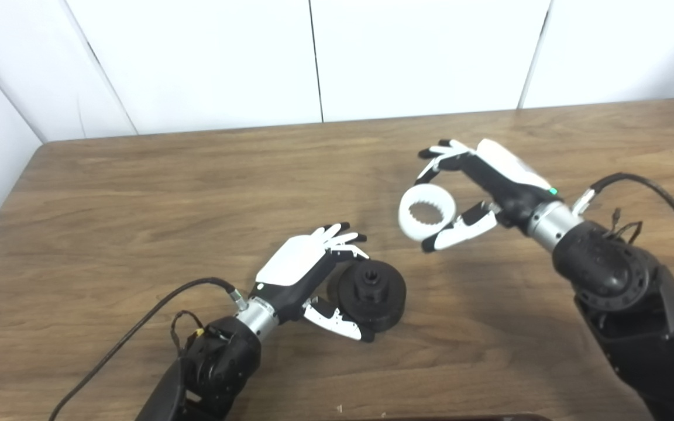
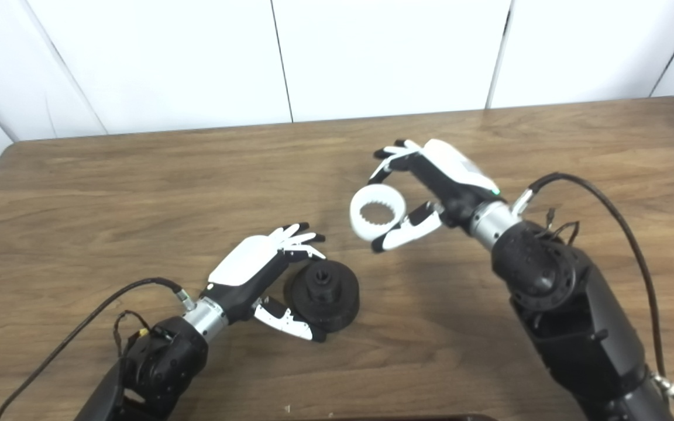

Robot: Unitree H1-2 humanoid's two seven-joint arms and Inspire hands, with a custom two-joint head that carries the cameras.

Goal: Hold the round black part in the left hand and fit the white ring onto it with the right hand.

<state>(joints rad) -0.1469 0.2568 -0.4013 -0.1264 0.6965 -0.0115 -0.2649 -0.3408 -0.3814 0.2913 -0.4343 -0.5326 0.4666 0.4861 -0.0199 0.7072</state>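
Right eye view shows table's right corner, right hand (image 2: 430, 187) pinching white ring (image 2: 377, 213)

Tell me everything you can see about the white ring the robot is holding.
The white ring is a short, thick band that looks like matte plastic, smooth outside with a row of small teeth around its inner wall. The right hand pinches it, fingers on its upper rim and thumb under its lower edge. It is held above the table, tilted so its opening shows, up and right of the round black part, apart from it.
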